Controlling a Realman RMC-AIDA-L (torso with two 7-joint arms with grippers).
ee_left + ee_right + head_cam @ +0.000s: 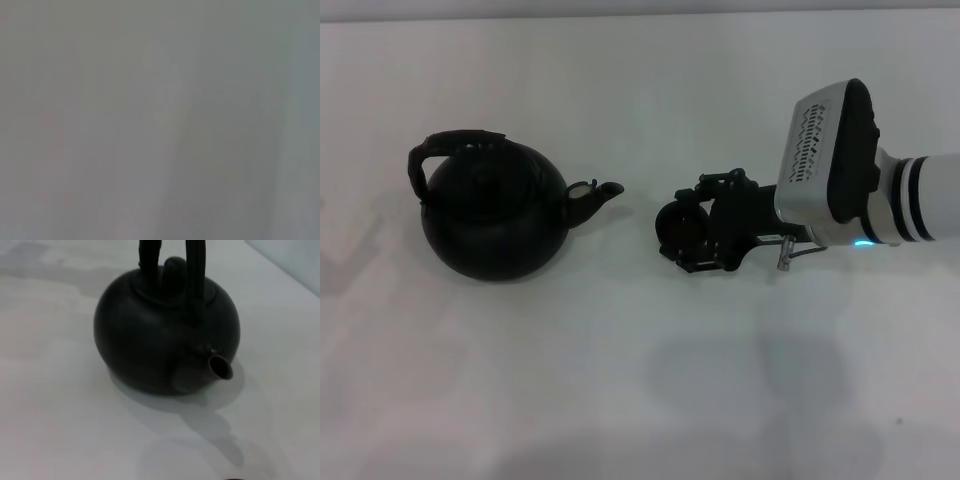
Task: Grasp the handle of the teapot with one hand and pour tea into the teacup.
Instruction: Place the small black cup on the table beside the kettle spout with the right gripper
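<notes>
The teapot stands upright on the white bench, over toward its left side and about midway between the near and far edges. It is round-bellied and matte black, with a lid and knob on its crown. The handle, a thick black ribbed arch, spans that crown and leans a little toward the left edge. In the right wrist view the handle rises as two dark uprights out of the frame above the teapot, and the short spout faces the camera with its open mouth showing. In the head view the spout points toward the right edge of the bench, straight at the teacup.

The teacup, a small dark round cup, sits near the middle of the bench, just beyond the spout's tip with a clear strip of white surface between them. It merges with the dark mechanism behind it, so its rim is hard to separate.

The right gripper lies low over the bench, reaching in from the right edge, its black fingers right at the teacup; whether they are closed on the cup or merely around it I cannot tell. Its silver-white wrist housing sits behind it.

The left wrist view shows only a featureless grey field, and the left gripper is nowhere to be seen.
</notes>
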